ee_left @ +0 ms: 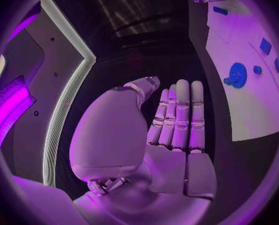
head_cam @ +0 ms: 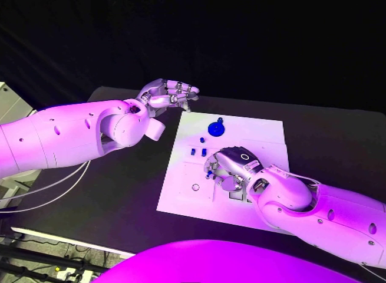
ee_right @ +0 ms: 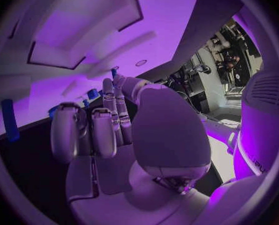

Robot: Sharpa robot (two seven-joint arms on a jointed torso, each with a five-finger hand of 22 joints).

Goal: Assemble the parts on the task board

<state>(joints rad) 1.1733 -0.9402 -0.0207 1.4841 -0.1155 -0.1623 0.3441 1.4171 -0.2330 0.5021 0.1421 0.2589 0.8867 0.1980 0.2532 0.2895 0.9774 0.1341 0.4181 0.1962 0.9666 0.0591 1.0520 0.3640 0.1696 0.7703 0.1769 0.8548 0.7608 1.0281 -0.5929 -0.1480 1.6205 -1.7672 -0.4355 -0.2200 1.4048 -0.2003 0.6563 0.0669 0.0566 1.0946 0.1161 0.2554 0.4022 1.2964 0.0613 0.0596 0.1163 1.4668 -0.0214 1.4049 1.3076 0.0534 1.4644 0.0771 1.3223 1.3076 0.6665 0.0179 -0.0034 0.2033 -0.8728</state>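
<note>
Table (head_cam: pixel 329 135) edges run dark across the upper part of the head view; black top shows on both sides of the task board (head_cam: pixel 252 132), more on the right than on the left; the board sits in the middle of the frame, tilted a little, with its far edge near the upper middle. Left hand (head_cam: pixel 167 94) hangs off the board, just past its upper left corner; its fingers (ee_left: pixel 180 115) are straight and pressed side by side, and they hold nothing. Right hand (head_cam: pixel 231 168) rests low over the middle of the board, near its bottom half; its fingers (ee_right: pixel 105 125) are curled down close together; if they pinch a part, I cannot tell. One round blue gear part (head_cam: pixel 215 128) sits near the top of the board, well apart from both hands. Three small blue parts (head_cam: pixel 198 151) lie left of the right hand, just beside it; one tiny blue bit shows right at the fingertips.
</note>
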